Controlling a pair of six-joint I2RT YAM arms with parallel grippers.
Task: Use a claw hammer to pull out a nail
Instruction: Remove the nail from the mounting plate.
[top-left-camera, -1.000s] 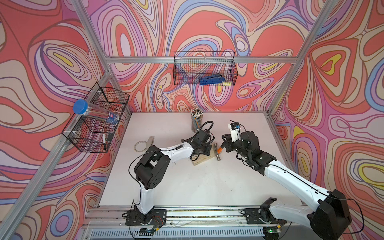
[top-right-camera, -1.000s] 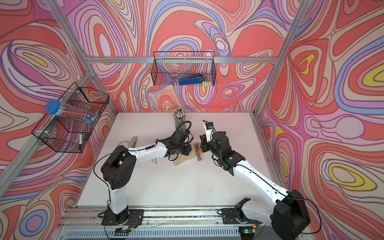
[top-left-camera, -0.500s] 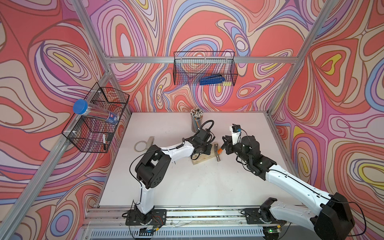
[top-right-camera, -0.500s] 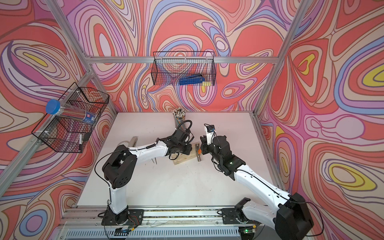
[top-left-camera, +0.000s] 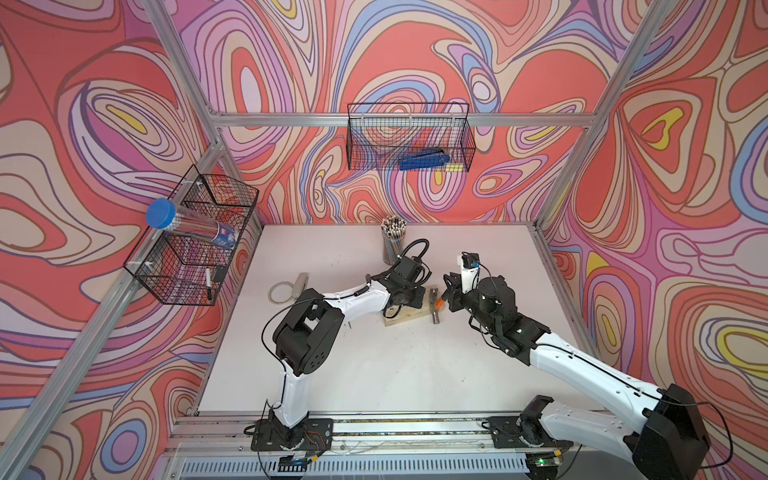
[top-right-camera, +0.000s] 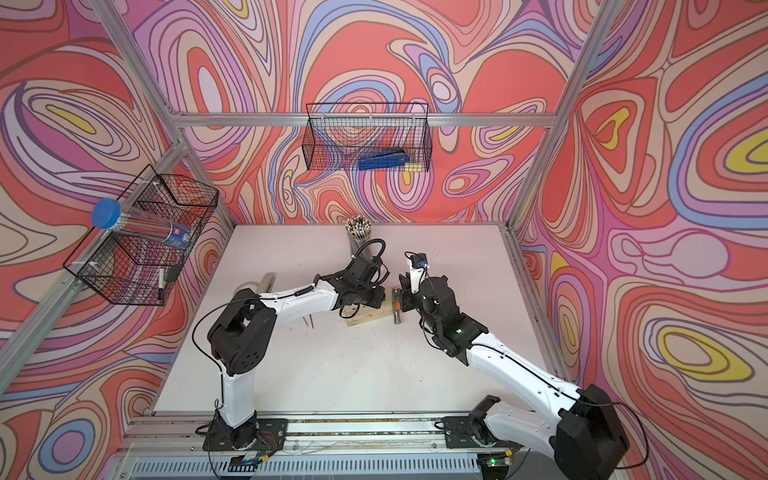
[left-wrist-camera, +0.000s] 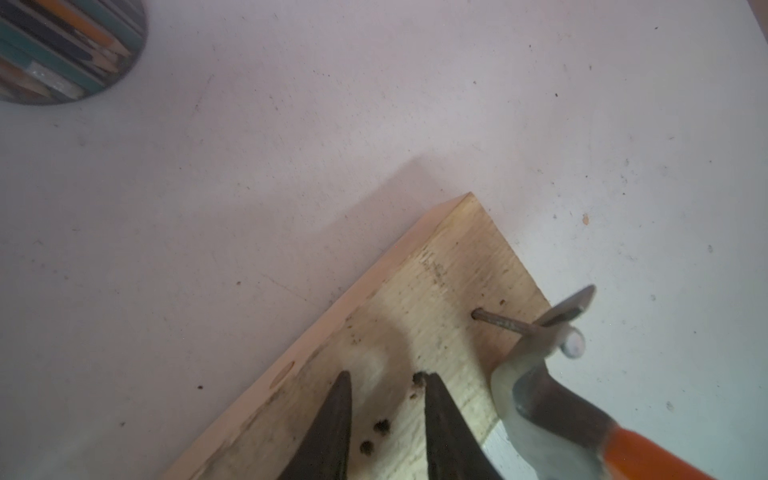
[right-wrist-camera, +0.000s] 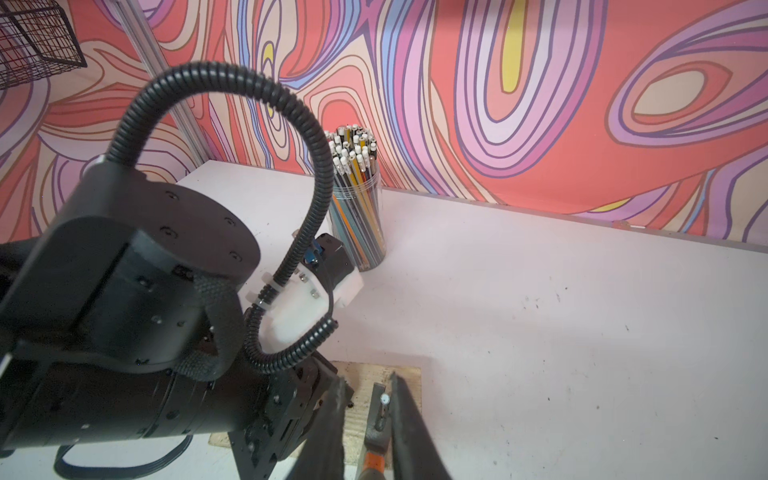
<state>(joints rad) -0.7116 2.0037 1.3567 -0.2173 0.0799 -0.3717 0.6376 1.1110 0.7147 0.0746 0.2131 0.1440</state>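
Note:
The claw hammer (left-wrist-camera: 536, 399) has a silver head and an orange neck. Its claw is hooked round a nail (left-wrist-camera: 505, 323) that stands partly out of a wooden block (left-wrist-camera: 415, 299), near the block's corner. My right gripper (right-wrist-camera: 369, 379) is shut on the claw hammer (right-wrist-camera: 379, 432), and the nail head (right-wrist-camera: 385, 400) shows between its fingers. My left gripper (left-wrist-camera: 386, 376) is open, its fingertips resting on the block's top with nothing between them. In both top views the hammer (top-left-camera: 435, 305) (top-right-camera: 397, 305) lies at the block's (top-left-camera: 409, 318) right end, between the two arms.
A clear cup of pencils (top-left-camera: 392, 241) stands just behind the left wrist. A tape roll (top-left-camera: 279, 292) and a flat grey tool (top-left-camera: 300, 283) lie at the table's left. Wire baskets (top-left-camera: 409, 141) (top-left-camera: 195, 237) hang on the back and left walls.
The right forearm has shifted slightly toward the front while the hammer head stays at the block's end. The left gripper stays on the block.

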